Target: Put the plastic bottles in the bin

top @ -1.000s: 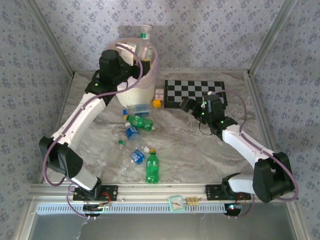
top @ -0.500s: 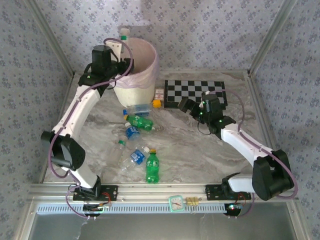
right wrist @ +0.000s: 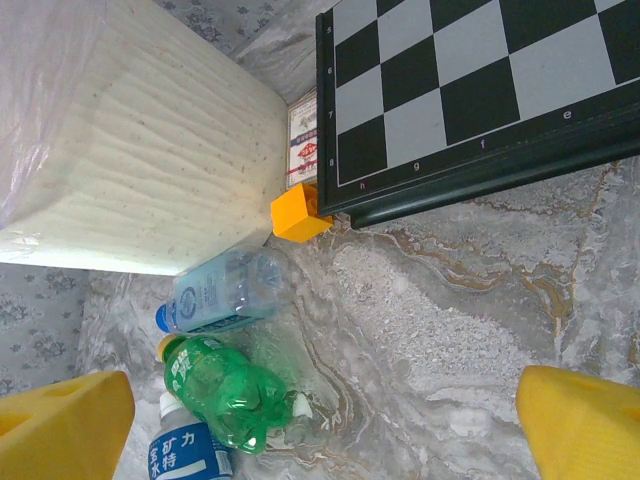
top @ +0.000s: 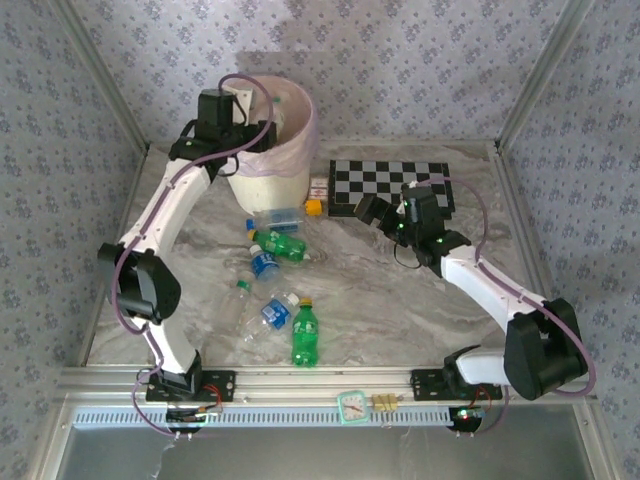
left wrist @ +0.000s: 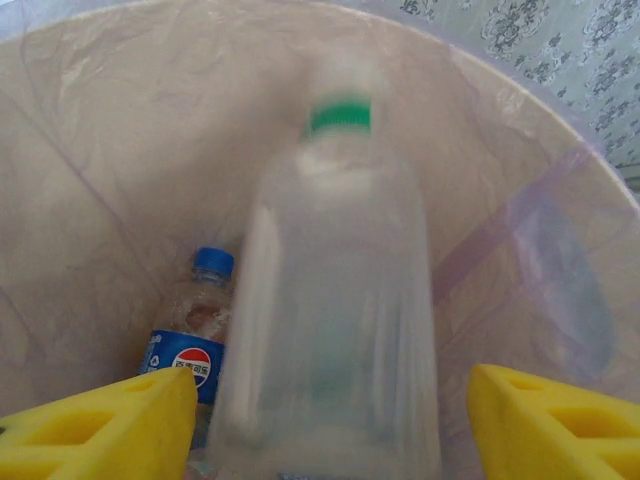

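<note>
- Clear plastic with a green cap: the bottle [left wrist: 335,300] shows blurred in the middle of my left wrist view. It is inside the mouth of the bin [left wrist: 120,120], which stands at the upper left of the overhead view.
- My left gripper [left wrist: 332,385] is partly open. A gap shows along the bottle's right side, so I judge it loose rather than gripped.
- My right gripper [right wrist: 325,410] is spread wide and holds nothing. It hovers over the table [top: 400,290] at centre right, beside the chessboard [top: 390,185].
- Risk: the bottle sits close to my left finger [left wrist: 120,420]. It could catch there, tip and hit the rim, or drag the thin pink liner.
- Risk: the nearest bottles on the table lie crowded against the bin wall beside the yellow cube [right wrist: 300,213] and the small box [right wrist: 303,150]. A careless close by my right fingers could take the cube or set a bottle rolling.
- Count: six bottles on the table [top: 283,243], two green and four clear.
- Two are visible in the bin, counting the blue-capped bottle [left wrist: 190,340] at the bottom.
- One bin, one chessboard, one cube, one box.
</note>
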You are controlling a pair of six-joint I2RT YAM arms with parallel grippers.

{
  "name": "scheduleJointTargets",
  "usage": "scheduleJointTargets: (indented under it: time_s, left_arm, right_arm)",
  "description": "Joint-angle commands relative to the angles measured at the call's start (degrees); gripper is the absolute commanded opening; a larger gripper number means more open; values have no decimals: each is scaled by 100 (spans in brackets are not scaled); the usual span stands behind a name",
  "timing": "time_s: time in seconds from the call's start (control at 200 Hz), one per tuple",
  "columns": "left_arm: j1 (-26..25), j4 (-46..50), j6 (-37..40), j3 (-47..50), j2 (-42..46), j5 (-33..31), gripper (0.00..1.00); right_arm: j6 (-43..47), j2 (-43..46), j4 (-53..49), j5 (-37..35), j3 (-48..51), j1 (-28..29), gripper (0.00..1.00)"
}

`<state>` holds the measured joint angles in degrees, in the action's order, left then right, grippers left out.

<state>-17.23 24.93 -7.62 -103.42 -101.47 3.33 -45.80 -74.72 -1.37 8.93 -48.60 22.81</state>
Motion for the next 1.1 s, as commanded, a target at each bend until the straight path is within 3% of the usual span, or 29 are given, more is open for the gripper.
scheduleJointTargets:
  time_s: [0.0,0.41,0.63,0.755,0.97,1.094]
  left_arm:
    - [27,-24,-104,-166,98,1,75]
    - [27,-912,-539,777,1049,173,86]
    - [19,-1763,-1147,2145,2082,300,90]
    - [-29,-2017,-1473,3095,2723,18,90]
    - [-134,-1907,-2047,4472,3569,-398,90]
    - [-251,-1269,-2310,4963,3760,-459,90]
  right_arm:
    - [55,-55,-83,-48,-181,40,100]
    - [43,-78,-17,-44,-156,48,100]
    - [2,-146,84,2,-162,79,100]
    - [-13,-213,127,38,-167,101,100]
    - [-49,-300,137,39,-192,144,100]
    - [-52,-366,124,39,-254,168,100]
